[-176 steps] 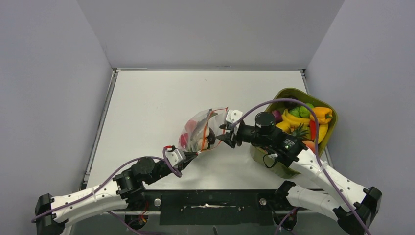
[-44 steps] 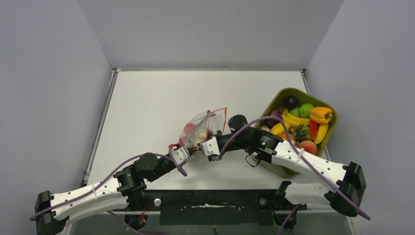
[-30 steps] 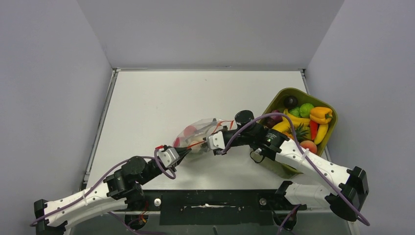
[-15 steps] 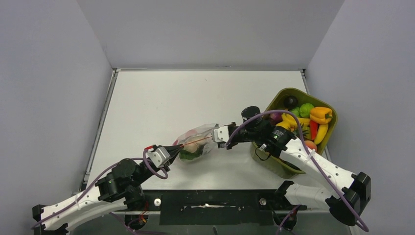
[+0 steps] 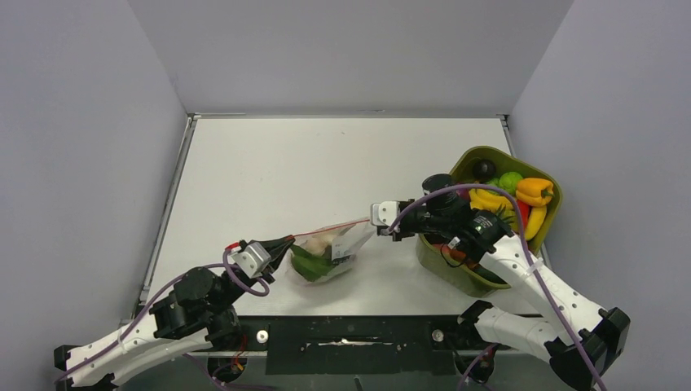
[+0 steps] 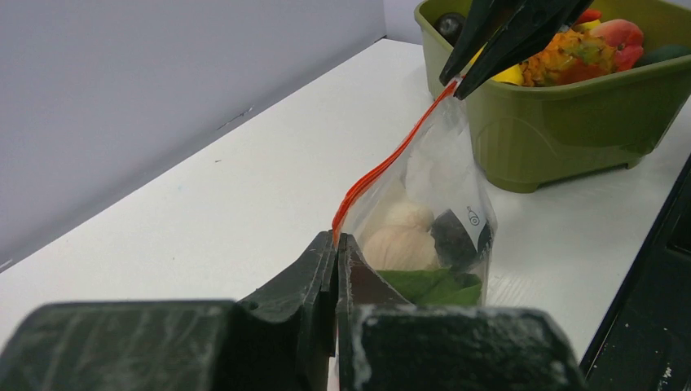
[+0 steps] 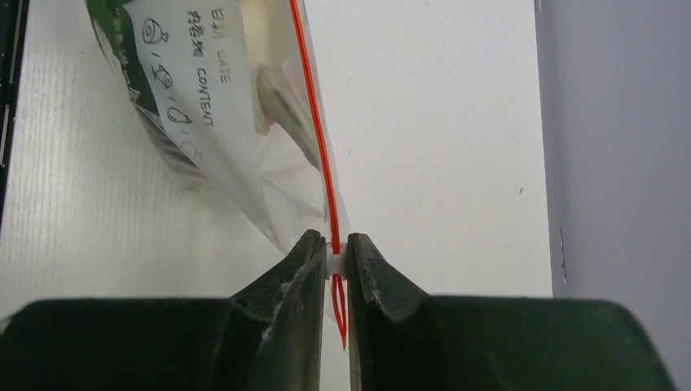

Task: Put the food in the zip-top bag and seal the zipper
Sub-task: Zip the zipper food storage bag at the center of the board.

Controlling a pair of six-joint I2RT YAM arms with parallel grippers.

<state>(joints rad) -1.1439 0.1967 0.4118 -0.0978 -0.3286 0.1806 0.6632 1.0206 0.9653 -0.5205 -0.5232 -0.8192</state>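
Arms: two, one reaching in from each near corner, both meeting at the one bag.
Left gripper [image 5: 285,244]: clamped hard, jaws pinched on the left end of the zipper [image 6: 383,167].
Right gripper [image 7: 334,254]: clamped too, nipping the zipper's other end, with a small white bit [image 7: 332,262] caught between its fingers.
Strip: one orange-red line, pulled taut and straight between the two grippers.
Zip-top bag [image 5: 332,254]: one, clear, hanging under that strip with its bottom on the table [image 5: 326,155], near the front edge and just left of the tub [image 6: 562,122].
In the bag: three I can make out: one beige piece [image 6: 399,240], one green piece [image 6: 424,287], one dark piece [image 6: 455,238].
In the tub: one olive-green tub, one heap of toy fruit [image 5: 509,202] in dark, green, orange, yellow and red; I cannot tell the exact number.
Writing: "DATE" and "CONTENT" in black on the bag's white panel [image 7: 204,77]; the small round marks beside them are too small to read.
In the way: the right arm [image 5: 521,265] lies across the tub's near-left side and hides part of the heap; a purple cable [image 5: 464,187] loops over it.
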